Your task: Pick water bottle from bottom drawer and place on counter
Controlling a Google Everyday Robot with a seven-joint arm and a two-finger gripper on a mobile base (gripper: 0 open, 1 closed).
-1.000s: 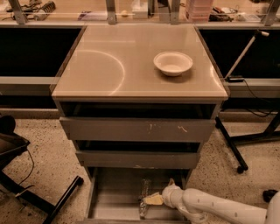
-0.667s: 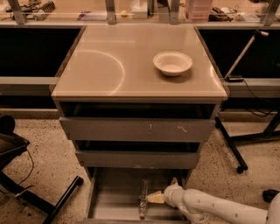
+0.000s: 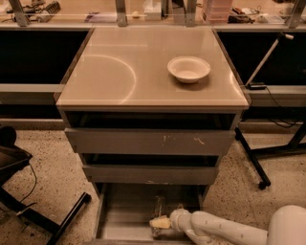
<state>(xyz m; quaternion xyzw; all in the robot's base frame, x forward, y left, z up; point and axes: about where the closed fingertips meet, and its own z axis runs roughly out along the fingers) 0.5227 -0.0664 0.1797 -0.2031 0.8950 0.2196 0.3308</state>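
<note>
The water bottle (image 3: 158,206) lies lengthwise on the floor of the open bottom drawer (image 3: 123,216), near its middle; it is slim, clear and ribbed. My gripper (image 3: 160,223) reaches in from the lower right on a white arm (image 3: 224,230) and sits right at the bottle's near half, covering part of it. The bottle rests on the drawer floor. The beige counter (image 3: 138,72) above has a faint arc mark at its left.
A white round bowl (image 3: 188,69) stands on the counter's right side. Two upper grey drawers (image 3: 148,142) are slightly open above the bottom one. A black chair base (image 3: 28,210) is on the floor at left, a stand leg (image 3: 251,162) at right. A cluttered shelf (image 3: 153,9) runs behind.
My gripper has shifted a little to the left, from beside the bottle to directly over its near half. The bottle has not moved.
</note>
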